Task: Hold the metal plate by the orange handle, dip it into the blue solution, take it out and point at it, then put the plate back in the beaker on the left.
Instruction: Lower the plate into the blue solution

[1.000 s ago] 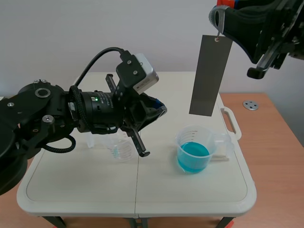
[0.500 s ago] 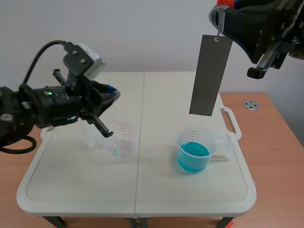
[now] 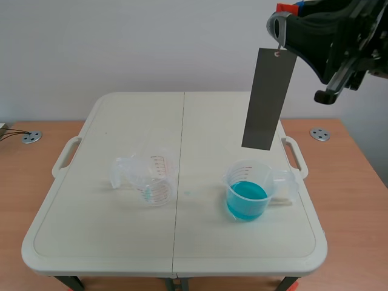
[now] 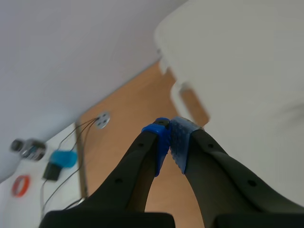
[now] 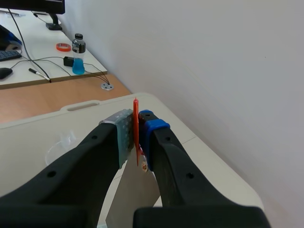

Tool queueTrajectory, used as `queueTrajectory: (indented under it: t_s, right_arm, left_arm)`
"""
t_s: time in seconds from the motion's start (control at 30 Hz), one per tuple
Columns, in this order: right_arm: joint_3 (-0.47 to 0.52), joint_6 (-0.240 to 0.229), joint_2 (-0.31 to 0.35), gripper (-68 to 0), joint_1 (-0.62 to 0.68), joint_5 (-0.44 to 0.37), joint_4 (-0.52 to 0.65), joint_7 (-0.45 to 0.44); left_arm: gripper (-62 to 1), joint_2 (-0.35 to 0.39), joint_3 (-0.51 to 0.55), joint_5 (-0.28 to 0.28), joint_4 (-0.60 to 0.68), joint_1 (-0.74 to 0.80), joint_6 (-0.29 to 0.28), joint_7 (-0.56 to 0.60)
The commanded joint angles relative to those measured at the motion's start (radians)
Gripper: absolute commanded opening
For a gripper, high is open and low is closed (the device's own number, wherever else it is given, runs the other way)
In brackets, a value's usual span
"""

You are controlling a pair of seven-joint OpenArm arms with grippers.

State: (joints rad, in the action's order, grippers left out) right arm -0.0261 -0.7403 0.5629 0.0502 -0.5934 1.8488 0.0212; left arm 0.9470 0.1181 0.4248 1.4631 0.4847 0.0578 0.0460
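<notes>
A long grey metal plate hangs upright from its orange handle, high over the beaker of blue solution and clear of it. My right gripper is shut on that handle. In the right wrist view the orange handle is pinched between the pads of the right gripper, and the plate drops away below. The empty clear beaker stands left of the table's middle seam. My left gripper is shut on nothing, out past the table's left edge, and is absent from the scene view.
The white folding table has carry handles on both sides. Wooden desks flank it, each with a metal disc. A side desk with a bottle, cables and an orange ring lies off to the left.
The left arm has pulled back leftward from beside the empty beaker and left the scene view. The right arm and the hanging plate have stayed where they were.
</notes>
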Motion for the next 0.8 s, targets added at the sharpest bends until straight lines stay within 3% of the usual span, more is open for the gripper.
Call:
queueTrajectory:
  t_s: [0.0, 0.13, 0.33, 0.57, 0.63, 0.77]
  right_arm:
    - [0.005, -0.005, 0.015, -66.2, -0.012, -0.013, 0.016, -0.016]
    - [0.005, -0.005, 0.013, -66.2, -0.012, -0.013, 0.003, -0.016]
    - [0.003, -0.005, 0.013, -66.2, -0.012, -0.013, -0.035, -0.024]
    - [-0.018, -0.005, 0.007, -66.2, -0.014, -0.011, -0.089, -0.035]
    - [-0.027, -0.005, 0.007, -66.2, -0.014, -0.005, -0.1, -0.04]
    - [-0.046, -0.005, 0.007, -66.2, -0.014, 0.042, -0.118, -0.074]
  left_arm:
    - [-59.0, 0.001, 0.031, 0.002, -0.008, 0.058, 0.023, 0.011]
    - [-59.1, 0.004, 0.103, -0.011, -0.048, 0.211, 0.034, 0.028]
    - [-59.1, 0.003, 0.107, -0.045, -0.116, 0.397, 0.031, 0.071]
    - [-59.1, -0.034, 0.099, -0.055, -0.16, 0.523, -0.054, 0.07]
    - [-59.1, -0.056, 0.084, -0.055, -0.163, 0.541, -0.054, 0.069]
    - [-59.1, -0.107, 0.032, -0.125, -0.184, 0.551, -0.058, 0.061]
